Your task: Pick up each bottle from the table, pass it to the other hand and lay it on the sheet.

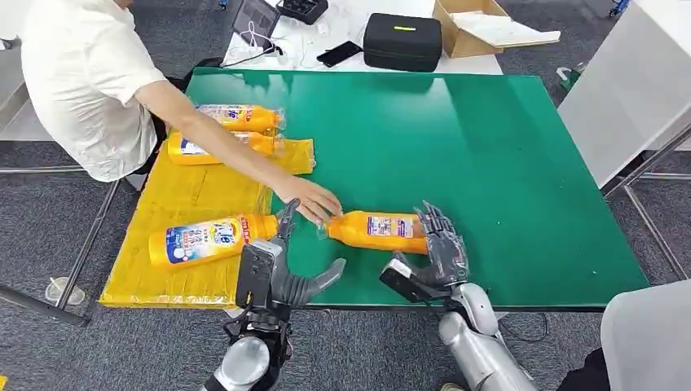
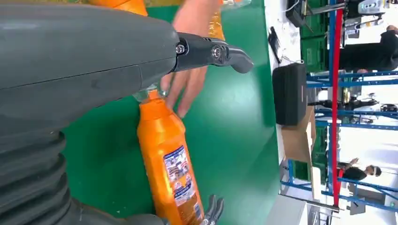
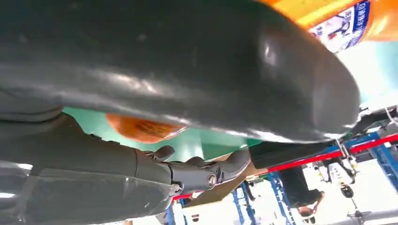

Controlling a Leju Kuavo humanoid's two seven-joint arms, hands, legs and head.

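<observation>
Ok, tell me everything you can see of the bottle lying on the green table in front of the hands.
The bottle is orange, glossy plastic by its look, with a blue, white and red label on its side. It lies on its side on the bare green table, off the yellow sheet, neck toward the sheet. The person's hand touches its neck end. The right hand is at its base end, fingers upright against it. The left hand sits near the neck, apparently not touching.
</observation>
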